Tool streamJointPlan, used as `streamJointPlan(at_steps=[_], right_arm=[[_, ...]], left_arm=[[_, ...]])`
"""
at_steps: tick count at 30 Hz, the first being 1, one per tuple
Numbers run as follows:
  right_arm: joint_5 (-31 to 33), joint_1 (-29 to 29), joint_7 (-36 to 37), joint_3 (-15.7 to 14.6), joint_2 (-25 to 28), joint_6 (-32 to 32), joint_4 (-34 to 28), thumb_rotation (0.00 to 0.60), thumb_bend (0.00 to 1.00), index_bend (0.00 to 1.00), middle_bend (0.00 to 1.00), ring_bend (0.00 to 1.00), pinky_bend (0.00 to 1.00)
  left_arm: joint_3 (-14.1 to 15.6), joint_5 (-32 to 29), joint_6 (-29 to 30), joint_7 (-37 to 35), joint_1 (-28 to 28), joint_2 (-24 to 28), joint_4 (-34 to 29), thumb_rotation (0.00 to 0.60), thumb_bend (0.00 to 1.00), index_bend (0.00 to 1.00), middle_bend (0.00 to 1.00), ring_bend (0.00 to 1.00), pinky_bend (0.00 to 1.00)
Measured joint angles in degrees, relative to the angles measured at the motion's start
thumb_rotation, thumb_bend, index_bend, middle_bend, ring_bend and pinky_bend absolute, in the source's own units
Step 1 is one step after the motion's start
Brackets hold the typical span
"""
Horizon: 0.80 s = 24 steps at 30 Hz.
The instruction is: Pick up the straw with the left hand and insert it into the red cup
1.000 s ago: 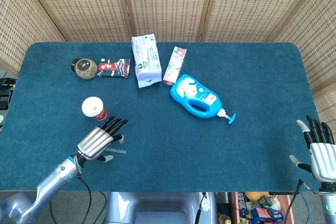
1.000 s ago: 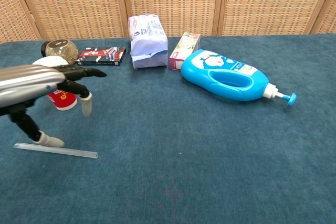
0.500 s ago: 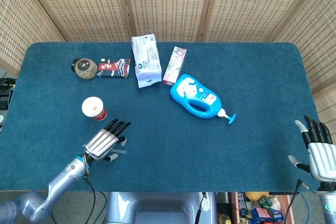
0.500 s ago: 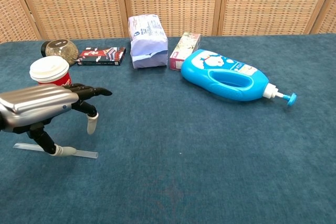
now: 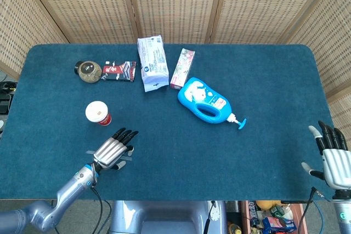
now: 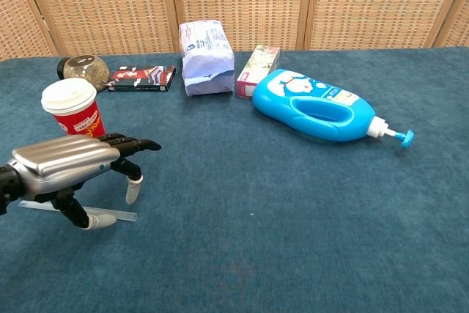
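Clear plastic straw [image 6: 77, 210], matt carpeted table [image 5: 263, 80], glossy blue bottle [image 6: 315, 111]

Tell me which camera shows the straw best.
The chest view: the straw lies flat on the table, its clear length visible on both sides under the left hand. The head view shows only short ends poking out beside the hand.

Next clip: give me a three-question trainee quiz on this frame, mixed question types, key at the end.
1. True or false: the left hand has already lifted the straw off the table.
2. What stands nearest the left hand? A) blue pump bottle B) red cup C) white packet
3. Fill in: the blue pump bottle lies on its ____.

Key:
1. False; the straw lies flat under the hand.
2. B, the red cup.
3. Side.
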Motion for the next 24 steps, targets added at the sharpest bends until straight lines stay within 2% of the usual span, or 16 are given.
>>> streamJointPlan(at_steps=[24], right_arm=[[0.59,0.30,0.55,-0.12,0.00,-0.87,0.32,0.600,0.00,0.00,0.00,0.00,0.00]], left_arm=[[1.20,-3.18,0.74,1.77,-0.52,-3.44,2.70,0.600,0.38,0.49,0.00,0.00,0.00]])
